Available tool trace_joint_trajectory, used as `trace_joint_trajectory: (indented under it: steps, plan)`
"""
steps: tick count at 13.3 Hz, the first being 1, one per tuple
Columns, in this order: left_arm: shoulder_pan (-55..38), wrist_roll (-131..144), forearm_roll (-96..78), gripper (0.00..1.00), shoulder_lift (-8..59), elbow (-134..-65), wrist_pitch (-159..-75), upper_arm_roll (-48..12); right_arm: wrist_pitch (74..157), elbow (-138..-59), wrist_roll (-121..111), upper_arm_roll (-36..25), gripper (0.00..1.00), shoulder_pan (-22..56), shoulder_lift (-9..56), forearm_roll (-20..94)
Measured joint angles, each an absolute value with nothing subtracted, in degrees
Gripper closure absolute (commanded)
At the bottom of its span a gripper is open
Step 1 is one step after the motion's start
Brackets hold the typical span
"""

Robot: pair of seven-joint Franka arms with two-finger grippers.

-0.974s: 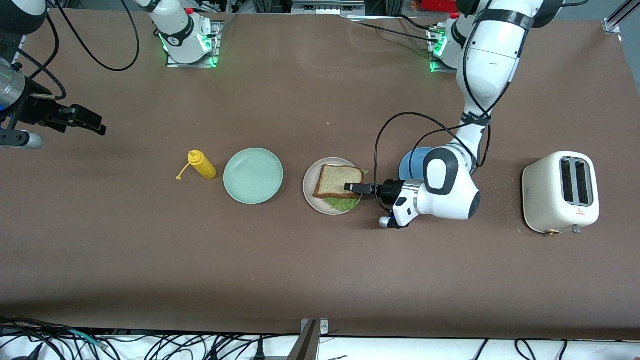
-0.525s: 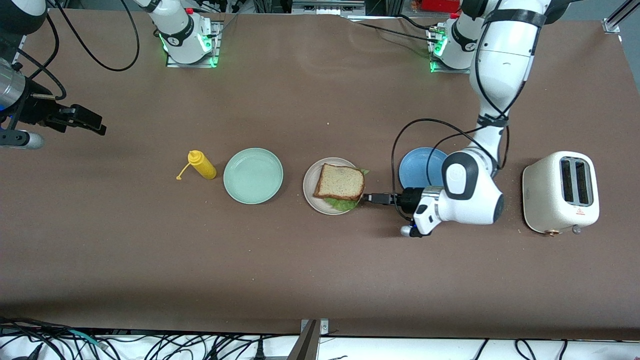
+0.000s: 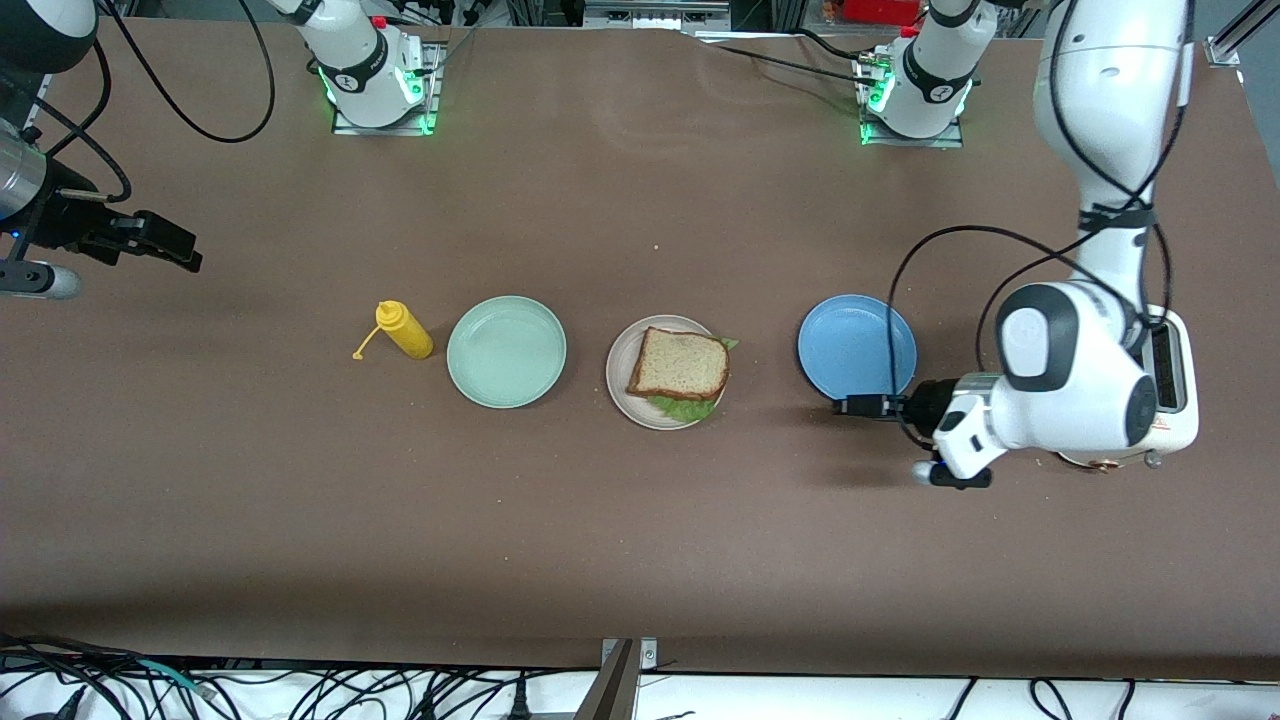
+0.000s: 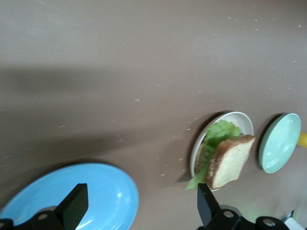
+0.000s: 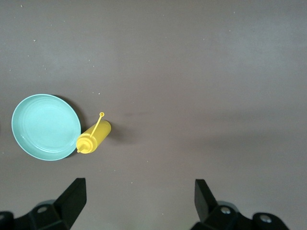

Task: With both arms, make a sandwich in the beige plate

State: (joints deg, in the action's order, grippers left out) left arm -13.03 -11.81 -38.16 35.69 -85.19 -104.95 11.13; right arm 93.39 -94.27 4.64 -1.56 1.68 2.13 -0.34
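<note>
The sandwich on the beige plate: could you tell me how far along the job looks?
Done: the sandwich, toast over lettuce, sits assembled on the beige plate. In hand: nothing; the left gripper is open and empty by the blue plate, and the right gripper waits open at its end of the table. Left: apparently nothing.

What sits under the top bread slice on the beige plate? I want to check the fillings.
Under the top bread slice, green lettuce sticks out over the beige plate. A lower slice edge shows in the left wrist view; anything else between is covered.
</note>
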Motion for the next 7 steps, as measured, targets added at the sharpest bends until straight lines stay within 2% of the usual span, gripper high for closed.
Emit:
trace_joint_trajectory:
  steps: [4,7]
  plan:
    - [-7.32,-11.79,-24.74,0.00,31.58,-85.12,-100.70,11.30,93.81,-94.35,4.65,-1.56,0.00,1.68,2.11,-0.33]
    - [-6.84,-11.39,-14.05,0.00,28.51,-85.09,-99.45,11.29,95.54,-95.13,4.66,-1.56,0.00,1.68,1.81,-0.32]
